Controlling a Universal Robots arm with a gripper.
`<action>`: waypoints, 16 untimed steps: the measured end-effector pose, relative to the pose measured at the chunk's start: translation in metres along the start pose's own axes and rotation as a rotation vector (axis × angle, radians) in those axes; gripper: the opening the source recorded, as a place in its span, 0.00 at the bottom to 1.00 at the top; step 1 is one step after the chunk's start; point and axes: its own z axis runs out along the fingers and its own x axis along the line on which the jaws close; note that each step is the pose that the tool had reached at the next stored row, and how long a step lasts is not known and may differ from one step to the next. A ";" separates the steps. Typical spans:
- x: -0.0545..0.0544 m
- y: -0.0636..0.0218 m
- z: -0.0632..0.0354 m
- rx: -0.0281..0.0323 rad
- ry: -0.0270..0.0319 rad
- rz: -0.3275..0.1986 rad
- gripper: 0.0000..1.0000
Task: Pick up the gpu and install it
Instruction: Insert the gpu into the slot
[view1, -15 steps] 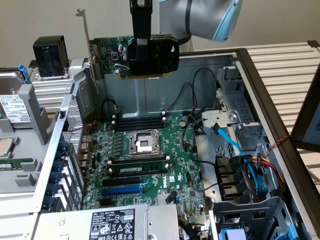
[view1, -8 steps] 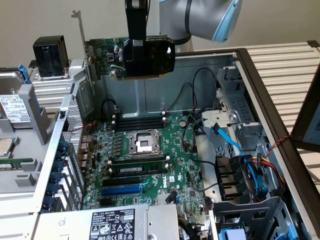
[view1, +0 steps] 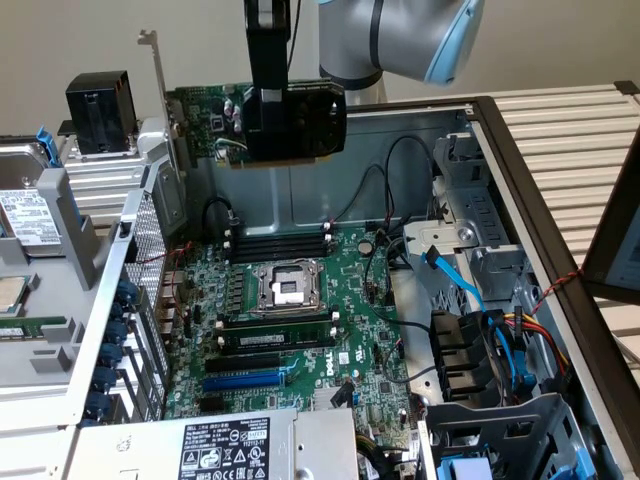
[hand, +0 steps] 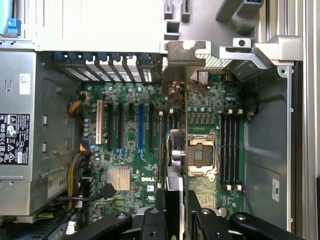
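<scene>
Now we are holding the small green-board gpu (view1: 320, 118) with black plastic shroud aloft, our black fingers (view1: 266, 125) pinching it. It is hanging above the large green motherboard (view1: 300, 310).

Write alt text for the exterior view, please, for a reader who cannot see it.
The gripper holds the gpu in its jaws above an open computer case, with the green motherboard lying below.
</scene>
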 end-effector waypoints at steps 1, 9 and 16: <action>0.001 0.0000 0.0012 -0.0001 0.0001 0.000 0.27; 0.003 0.0012 0.0128 -0.0001 0.0049 0.006 0.27; 0.005 0.0041 0.0225 0.0001 0.0116 0.010 0.27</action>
